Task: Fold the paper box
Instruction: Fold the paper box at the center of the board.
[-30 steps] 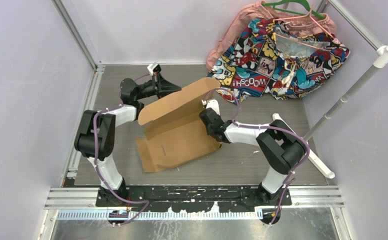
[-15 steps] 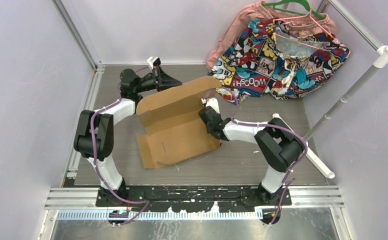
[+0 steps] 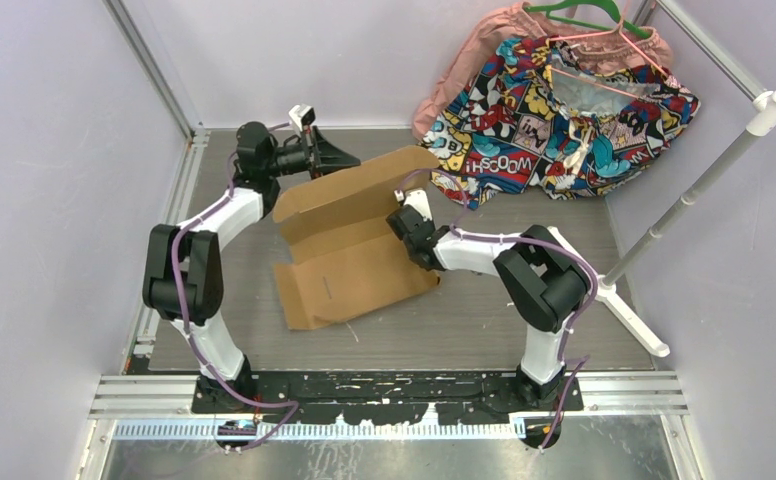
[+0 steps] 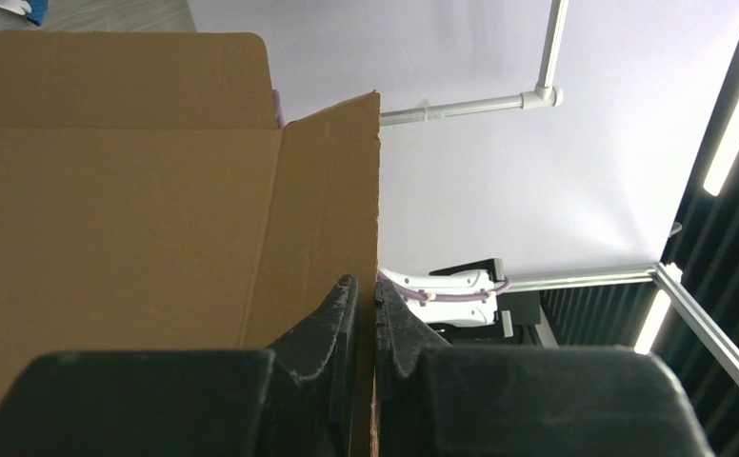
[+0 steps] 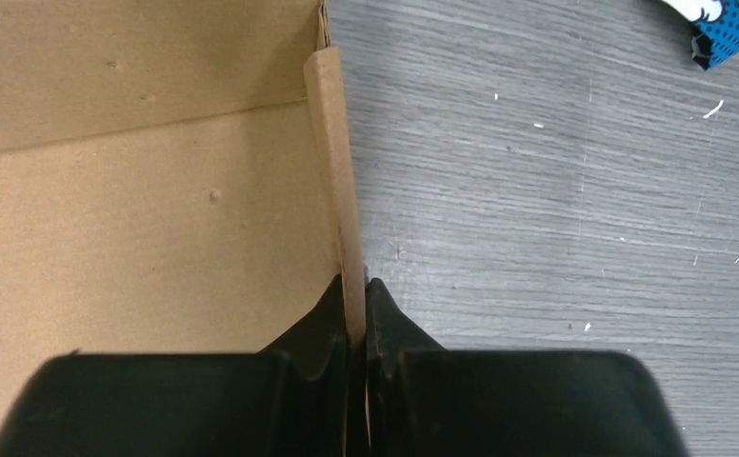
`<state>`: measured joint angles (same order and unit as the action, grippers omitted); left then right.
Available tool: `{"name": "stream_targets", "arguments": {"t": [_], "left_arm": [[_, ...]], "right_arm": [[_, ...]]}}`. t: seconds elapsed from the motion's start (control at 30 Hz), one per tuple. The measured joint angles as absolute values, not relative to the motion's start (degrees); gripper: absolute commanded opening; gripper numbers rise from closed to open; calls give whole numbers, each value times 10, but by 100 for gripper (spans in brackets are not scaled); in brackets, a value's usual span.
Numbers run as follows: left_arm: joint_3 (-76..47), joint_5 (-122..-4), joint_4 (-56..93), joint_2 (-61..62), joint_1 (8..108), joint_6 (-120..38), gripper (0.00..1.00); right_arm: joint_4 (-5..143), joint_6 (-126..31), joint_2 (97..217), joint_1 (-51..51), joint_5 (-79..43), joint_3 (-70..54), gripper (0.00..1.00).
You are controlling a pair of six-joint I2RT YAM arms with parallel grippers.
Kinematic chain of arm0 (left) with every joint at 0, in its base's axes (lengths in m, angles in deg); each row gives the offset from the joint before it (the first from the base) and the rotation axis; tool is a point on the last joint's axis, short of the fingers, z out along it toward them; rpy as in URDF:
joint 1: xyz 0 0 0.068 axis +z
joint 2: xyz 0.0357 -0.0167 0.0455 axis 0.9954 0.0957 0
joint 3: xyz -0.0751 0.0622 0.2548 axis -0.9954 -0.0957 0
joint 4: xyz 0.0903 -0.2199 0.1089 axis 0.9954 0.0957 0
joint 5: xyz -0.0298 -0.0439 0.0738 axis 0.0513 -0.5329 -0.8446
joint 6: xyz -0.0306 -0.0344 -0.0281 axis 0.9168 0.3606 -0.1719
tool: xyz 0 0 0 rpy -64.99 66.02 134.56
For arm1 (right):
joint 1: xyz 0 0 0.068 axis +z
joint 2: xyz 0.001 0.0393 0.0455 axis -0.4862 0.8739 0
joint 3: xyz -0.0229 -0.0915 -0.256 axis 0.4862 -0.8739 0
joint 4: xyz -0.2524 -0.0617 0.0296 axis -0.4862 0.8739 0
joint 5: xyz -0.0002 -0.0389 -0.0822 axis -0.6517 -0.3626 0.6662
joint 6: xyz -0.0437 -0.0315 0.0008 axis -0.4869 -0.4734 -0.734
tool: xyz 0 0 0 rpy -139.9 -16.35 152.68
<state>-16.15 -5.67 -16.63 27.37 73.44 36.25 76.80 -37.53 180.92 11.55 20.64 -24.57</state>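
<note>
Pinching two edges of the paper box point(image 3: 359, 262), left pincer point(image 4: 375, 319) on its upright panel point(image 4: 147, 209), right pincer point(image 5: 357, 309) on a side flap point(image 5: 330, 162), I straddle its long axis.

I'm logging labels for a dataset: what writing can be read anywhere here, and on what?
"WOOSH!" (roughly, seen upside down): on the comic-print cloth, top view.
Other lettering on that cloth: too small to read.
Cardboard box: no readable print in any view.

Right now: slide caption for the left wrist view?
Left gripper pinches a panel edge of the paper box, white pipe beyond.
</note>
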Motion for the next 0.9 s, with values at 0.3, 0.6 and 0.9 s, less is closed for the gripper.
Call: {"name": "stream_targets", "arguments": {"t": [0.3, 0.6, 0.9], "left_arm": [[-152, -57, -116, 268, 746, 321, 13], [-132, -42, -66, 265, 779, 288, 21], [-157, -55, -35, 259, 882, 253, 23]], "right_arm": [[778, -374, 1833, 116, 227, -217, 11], [780, -365, 1833, 115, 225, -216, 7], [794, -341, 1833, 104, 223, -211, 5]]}}
